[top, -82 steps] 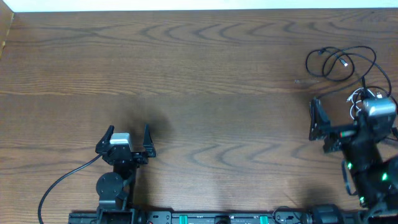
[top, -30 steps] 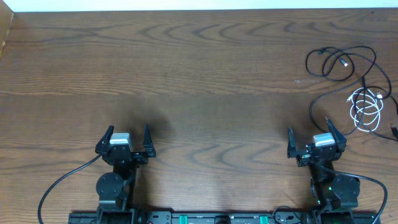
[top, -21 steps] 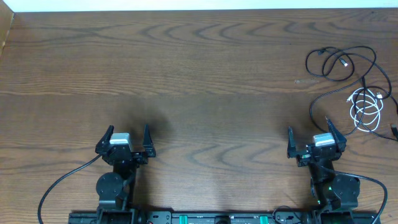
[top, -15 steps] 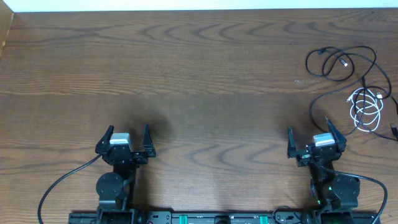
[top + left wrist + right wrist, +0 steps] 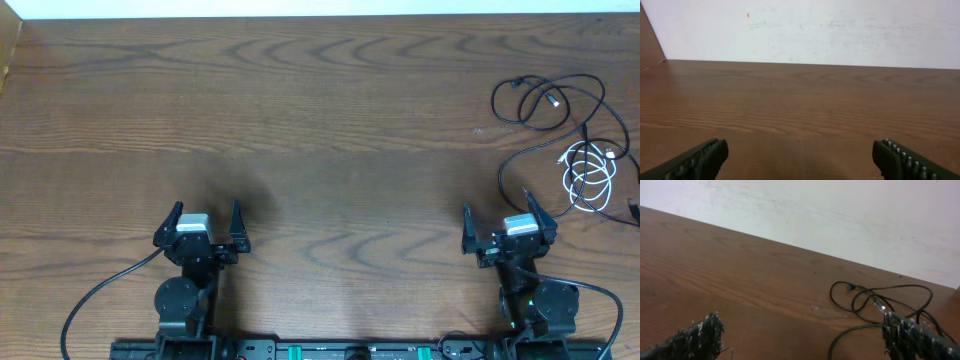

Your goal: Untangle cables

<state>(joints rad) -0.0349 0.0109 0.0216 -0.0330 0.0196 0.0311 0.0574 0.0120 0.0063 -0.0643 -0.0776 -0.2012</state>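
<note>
Black cables (image 5: 552, 99) and a white cable (image 5: 590, 175) on brown wood-grain table (image 5: 330, 130).

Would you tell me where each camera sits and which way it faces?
Overhead: above the table, looking straight down; left tool, right tool show, open.
Left wrist: on that arm, facing across the table to the wall; own fingers show.
Right wrist: likewise, facing the wall; own fingers show.
Overhead and right wrist share the black cables.

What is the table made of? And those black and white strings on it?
The table looks like brown wood or a wood-look laminate, with wavy grain lines and a dull, matte sheen. The black cables and the coiled white cable look like smooth plastic- or rubber-coated cord, since they bend in loose loops. Their plug ends are too small to judge.
</note>
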